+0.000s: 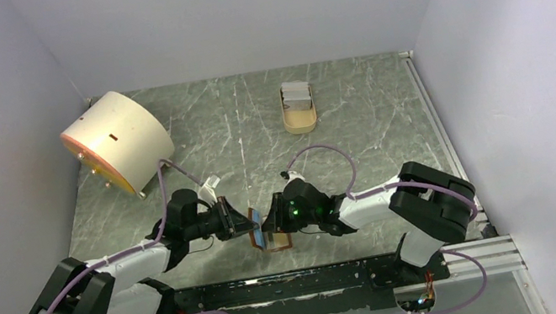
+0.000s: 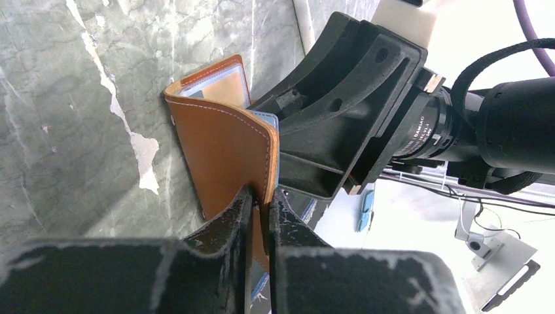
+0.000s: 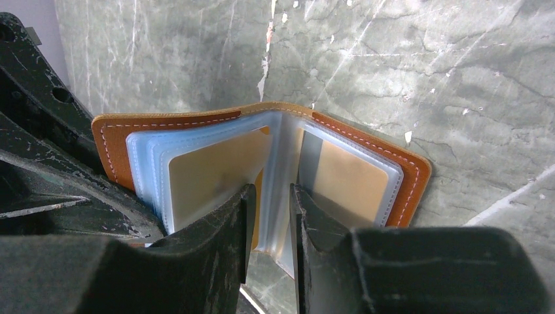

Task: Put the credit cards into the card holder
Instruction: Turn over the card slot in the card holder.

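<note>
Grey marble table (image 1: 374,141), cream drum (image 1: 117,141) at far left. My 2 arms meet mid-table near the bases. My left gripper (image 2: 260,203) is clamped on the brown cover edge of the card holder (image 2: 226,154). My right gripper (image 3: 271,196) is part open by its clear inner sleeves, and it's spread open between them. Tan tray (image 1: 302,126) sits far centre, well apart, with the credit cards (image 1: 297,96) inside it.
</note>
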`<state>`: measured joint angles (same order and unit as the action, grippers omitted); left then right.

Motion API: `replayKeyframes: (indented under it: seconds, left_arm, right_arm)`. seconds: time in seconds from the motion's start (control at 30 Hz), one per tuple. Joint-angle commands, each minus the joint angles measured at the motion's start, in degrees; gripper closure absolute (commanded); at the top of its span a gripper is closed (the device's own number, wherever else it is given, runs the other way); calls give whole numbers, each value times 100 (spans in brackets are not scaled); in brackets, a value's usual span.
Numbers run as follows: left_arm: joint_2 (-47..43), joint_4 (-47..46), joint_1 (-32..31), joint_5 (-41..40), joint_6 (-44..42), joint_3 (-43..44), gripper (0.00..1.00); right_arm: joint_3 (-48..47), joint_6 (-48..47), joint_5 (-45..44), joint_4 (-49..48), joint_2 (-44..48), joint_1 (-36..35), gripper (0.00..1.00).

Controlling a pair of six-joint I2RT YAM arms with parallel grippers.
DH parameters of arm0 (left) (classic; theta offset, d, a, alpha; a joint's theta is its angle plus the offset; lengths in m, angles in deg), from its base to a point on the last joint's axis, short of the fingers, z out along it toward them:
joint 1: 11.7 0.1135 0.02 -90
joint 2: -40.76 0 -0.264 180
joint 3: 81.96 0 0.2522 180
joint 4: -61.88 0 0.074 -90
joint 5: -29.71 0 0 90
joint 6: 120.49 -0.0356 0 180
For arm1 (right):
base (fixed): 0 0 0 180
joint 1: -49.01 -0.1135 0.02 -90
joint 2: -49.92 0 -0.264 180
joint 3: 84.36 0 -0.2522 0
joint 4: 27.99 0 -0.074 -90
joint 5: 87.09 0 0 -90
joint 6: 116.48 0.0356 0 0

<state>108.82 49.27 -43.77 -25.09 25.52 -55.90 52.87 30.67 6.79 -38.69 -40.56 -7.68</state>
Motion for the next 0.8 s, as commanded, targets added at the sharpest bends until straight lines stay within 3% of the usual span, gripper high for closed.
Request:
replayKeyframes:
  seconds: [0.0, 0.37, 0.43, 0.53, 0.63, 0.77]
  left_arm:
    - [5, -467, -51, 372, 68, 83, 91]
    - [21, 778, -51, -168, -303, 418, 89]
    - [49, 1061, -47, -247, -388, 533, 85]
    - [37, 1904, -60, -610, -550, 821, 84]
    - [26, 2689, -62, -931, -818, 1222, 91]
    - [33, 3591, -62, -1315, -1026, 1684, 91]
  right_arm:
    - [12, -94, -86, 93, -142, -20, 68]
    - [-36, -127, -65, 109, -194, -19, 67]
    - [-85, -183, -119, 236, -146, -18, 67]
    - [-163, -264, -207, 511, -7, -21, 63]
    - [-300, -410, -326, 946, 268, -18, 60]
    - [-516, -713, -623, 1629, 717, -21, 60]
